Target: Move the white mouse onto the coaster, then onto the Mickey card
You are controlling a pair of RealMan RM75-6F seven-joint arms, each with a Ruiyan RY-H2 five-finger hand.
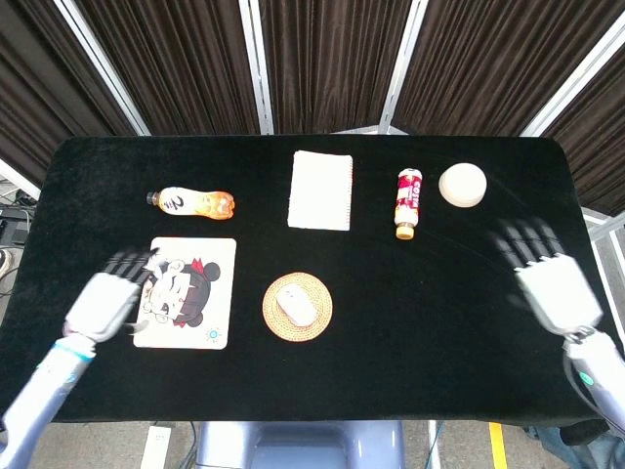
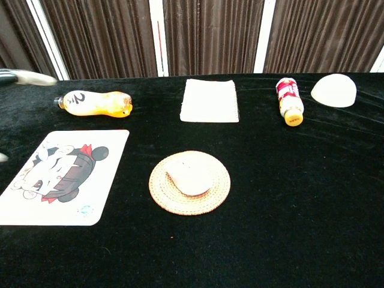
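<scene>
Even, bright overhead light fills both views, and the black table swallows nearly all shadow and shows no glare. In the head view the left hand at 8 o'clock and the right hand at 4 o'clock are smeared by motion blur. Everything lying on the table stays sharp.

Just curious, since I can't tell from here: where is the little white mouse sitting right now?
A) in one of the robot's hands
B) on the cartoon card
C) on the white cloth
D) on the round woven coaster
D: the white mouse lies on the coaster, with neither hand touching it.
</scene>
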